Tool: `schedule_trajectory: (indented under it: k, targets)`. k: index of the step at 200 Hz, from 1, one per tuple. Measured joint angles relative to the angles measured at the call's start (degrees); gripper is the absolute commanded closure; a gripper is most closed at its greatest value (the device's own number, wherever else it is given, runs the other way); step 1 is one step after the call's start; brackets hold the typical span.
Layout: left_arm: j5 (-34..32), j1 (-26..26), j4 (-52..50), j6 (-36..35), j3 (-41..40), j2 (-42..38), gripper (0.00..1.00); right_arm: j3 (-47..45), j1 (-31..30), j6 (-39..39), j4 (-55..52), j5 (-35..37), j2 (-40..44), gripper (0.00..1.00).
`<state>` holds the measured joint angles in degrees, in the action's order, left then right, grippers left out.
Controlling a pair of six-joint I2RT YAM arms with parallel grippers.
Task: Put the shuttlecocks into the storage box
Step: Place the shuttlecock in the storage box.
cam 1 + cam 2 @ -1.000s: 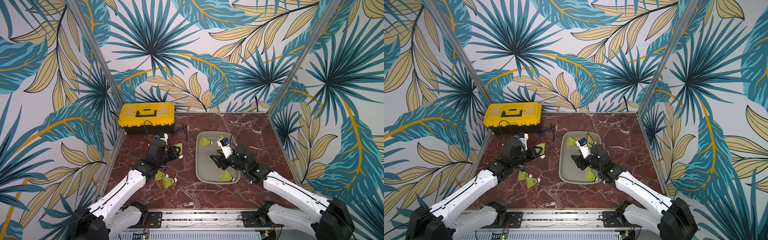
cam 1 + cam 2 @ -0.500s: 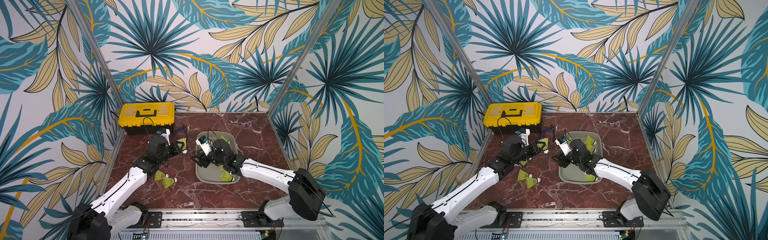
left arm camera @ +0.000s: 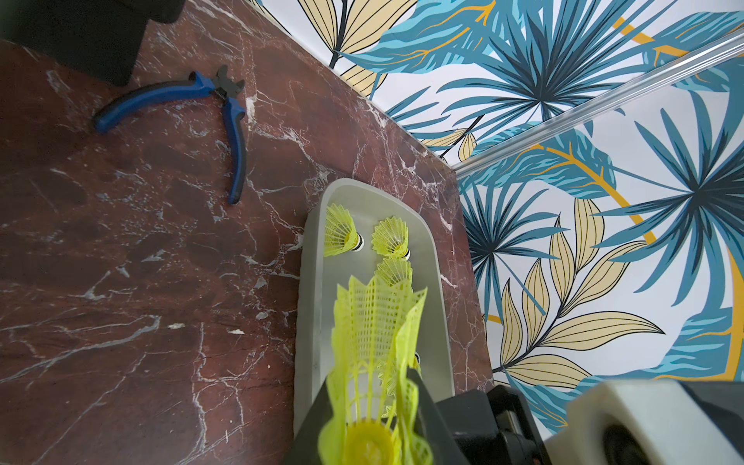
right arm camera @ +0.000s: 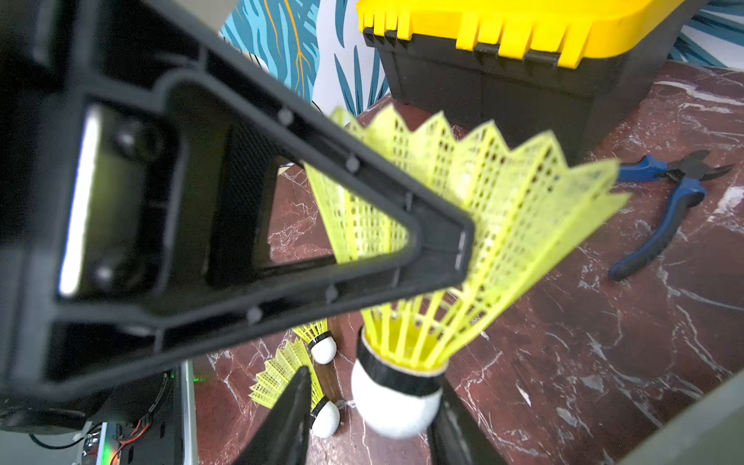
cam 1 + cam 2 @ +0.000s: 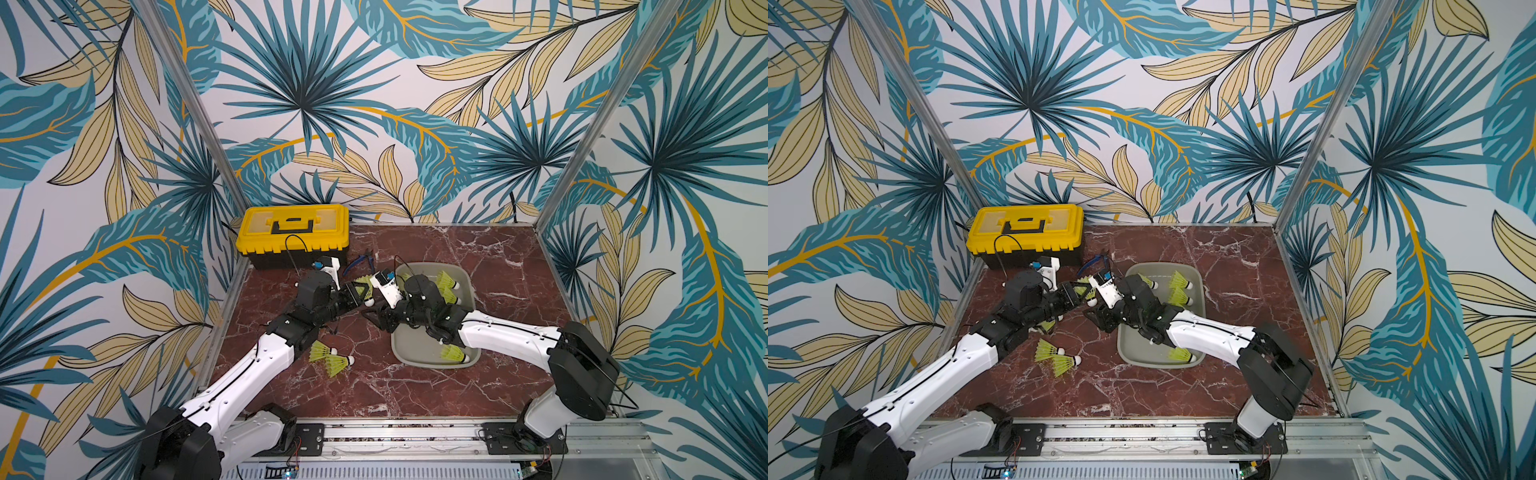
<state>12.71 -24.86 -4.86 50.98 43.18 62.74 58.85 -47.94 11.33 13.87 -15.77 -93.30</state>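
My left gripper (image 5: 360, 291) (image 3: 372, 386) is shut on the skirt of a neon yellow-green shuttlecock (image 5: 365, 284) (image 3: 374, 322), held above the table just left of the grey storage box (image 5: 468, 291) (image 3: 311, 282). My right gripper (image 5: 375, 314) (image 4: 374, 382) reaches out of the box to it. Its jaws stand open around the white tip, one finger touching the black band, the other apart. Four shuttlecocks (image 5: 445, 280) (image 5: 451, 296) (image 5: 451, 353) lie in the box. Two more (image 5: 322, 351) (image 5: 337, 365) lie on the table by my left arm.
A yellow-lidded black toolbox (image 5: 293, 230) stands at the back left. Blue-handled pliers (image 5: 360, 262) (image 3: 231, 120) lie on the marble between it and the box. Leaf-patterned walls close off the back and both sides.
My right arm swung left from over the box to meet my left gripper, which moved up and right with its shuttlecock. The right jaws have narrowed around the tip.
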Motion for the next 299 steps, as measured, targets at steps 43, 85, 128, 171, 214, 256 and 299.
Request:
schedule_trajectory:
  k: [43, 85, 128, 171, 214, 256, 299]
  targets:
    - [0.00, 0.00, 0.83, 0.74, 0.00, 0.00, 0.73, 0.07, -0.24, 0.48, 0.81, 0.94, -0.09, 0.67]
    - [0.04, 0.00, 1.84, 1.57, 0.00, 0.00, 0.73, 0.07, -0.28, 0.98, 2.08, 3.39, -0.13, 0.61]
    - [0.17, -0.02, 2.56, 2.10, 0.00, 0.00, 0.74, 0.07, -0.28, 1.75, 2.69, 4.61, -0.79, 0.56]
    - [0.13, -0.22, 2.75, 2.34, -0.11, 0.00, 0.74, 0.07, -0.37, 2.16, 3.08, 4.81, -0.81, 0.51]
    - [-0.02, -0.37, 3.15, 2.43, -0.13, 0.00, 0.74, 0.09, -0.39, 2.23, 3.21, 5.05, -0.85, 0.50]
    - [-0.04, -0.72, 3.78, 2.45, -0.17, 0.00, 0.74, 0.28, -0.39, 2.43, 3.87, 5.97, -0.94, 0.50]
    - [-0.09, -0.94, 4.04, 2.43, -0.61, 0.00, 0.74, 0.94, -0.42, 2.82, 4.24, 6.56, -1.66, 0.70]
